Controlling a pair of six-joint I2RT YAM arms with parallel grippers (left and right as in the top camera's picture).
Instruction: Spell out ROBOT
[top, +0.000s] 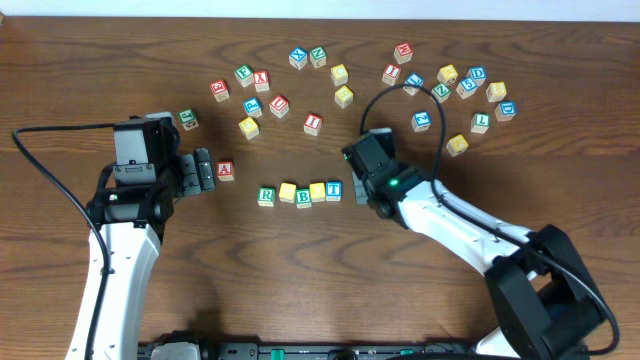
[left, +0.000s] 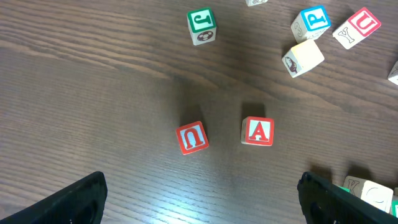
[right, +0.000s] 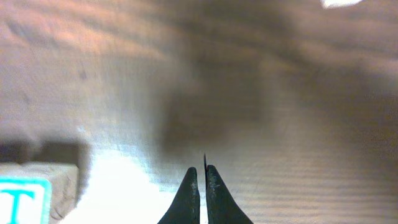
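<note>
The five cubes sit side by side in a slightly uneven row near the middle of the counter: the R cube, a plain yellow cube, the B cube, another yellow cube and the T cube. Read from the overhead view, left to right, they give R, blank, B, blank, T.

The right tool is just beside the T end of the row, apart from it. Its two fingers are pressed together with nothing between them. In its wrist view the T cube shows at the lower left corner, off to the side of the fingertips. The right arm reaches in from the near right corner, slanting across the counter toward the row.

The left tool is well to the other side of the row, beyond the R cube. Its fingers are spread wide and hold nothing. A red A cube and a red cube with a U-like mark lie on the wood ahead of the gap. The left arm rises from the near left edge, and its wrist turns toward the row.

Loose cubes are scattered over the far part of the counter.
</note>
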